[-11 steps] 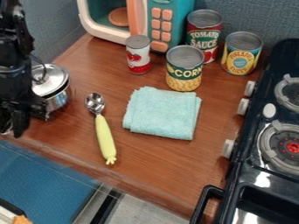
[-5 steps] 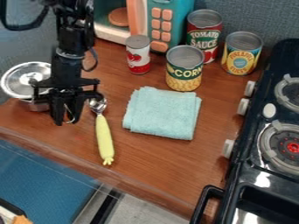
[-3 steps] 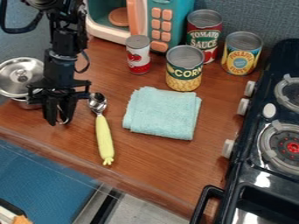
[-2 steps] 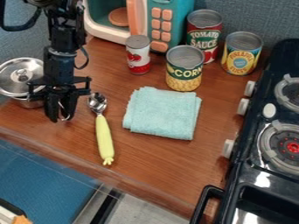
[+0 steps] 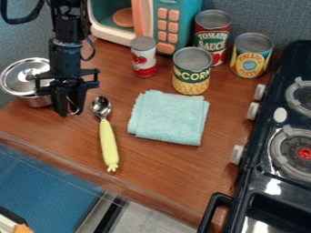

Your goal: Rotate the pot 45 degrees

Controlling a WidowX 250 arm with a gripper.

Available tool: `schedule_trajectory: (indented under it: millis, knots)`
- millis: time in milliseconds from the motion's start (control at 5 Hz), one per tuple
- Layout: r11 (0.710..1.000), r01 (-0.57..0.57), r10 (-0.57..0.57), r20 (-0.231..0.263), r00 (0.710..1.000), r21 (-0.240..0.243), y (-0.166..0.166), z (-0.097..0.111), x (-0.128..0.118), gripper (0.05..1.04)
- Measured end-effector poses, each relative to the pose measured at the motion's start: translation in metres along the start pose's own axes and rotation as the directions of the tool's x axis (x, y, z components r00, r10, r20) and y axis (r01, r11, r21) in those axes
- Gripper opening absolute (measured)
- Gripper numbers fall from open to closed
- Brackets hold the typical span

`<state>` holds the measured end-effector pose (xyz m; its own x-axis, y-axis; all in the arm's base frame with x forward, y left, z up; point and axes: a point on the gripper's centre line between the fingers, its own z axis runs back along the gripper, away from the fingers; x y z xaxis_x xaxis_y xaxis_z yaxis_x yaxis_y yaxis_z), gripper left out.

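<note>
Just drew the pot (image 5: 36,100) farther from the counter (image 5: 158,175) edge by its handle (image 5: 76,109), clamped in the gripper (image 5: 72,113), likely nearing full turn.

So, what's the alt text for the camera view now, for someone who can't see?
A black robot arm hangs at the right edge of a lidded metal pot on a brown counter. Further right are a yellow-handled spoon, a folded blue cloth, four cans and a stove, with a toy microwave behind.
</note>
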<state>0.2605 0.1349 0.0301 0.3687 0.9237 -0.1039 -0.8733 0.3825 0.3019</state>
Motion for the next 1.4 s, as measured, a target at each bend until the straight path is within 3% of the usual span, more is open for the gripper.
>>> schedule_trajectory:
  millis: [400,600,800,1000,1200,1400]
  knots:
    - [0.999,-0.012,0.011,-0.027,1.0,-0.035,-0.019,0.013,-0.006,0.324]
    - [0.999,-0.025,0.024,-0.038,0.999,-0.024,-0.029,0.012,-0.009,0.324]
    - [0.999,-0.044,0.042,-0.063,0.997,-0.024,-0.034,0.01,-0.011,0.387]
    - [0.999,-0.023,0.023,-0.005,1.0,0.022,-0.035,0.011,-0.014,0.685]
    - [0.999,-0.021,0.021,-0.002,1.0,0.025,-0.037,0.011,-0.016,0.958]
    - [0.999,-0.021,0.021,-0.002,1.0,0.025,-0.037,0.012,-0.016,1.002]
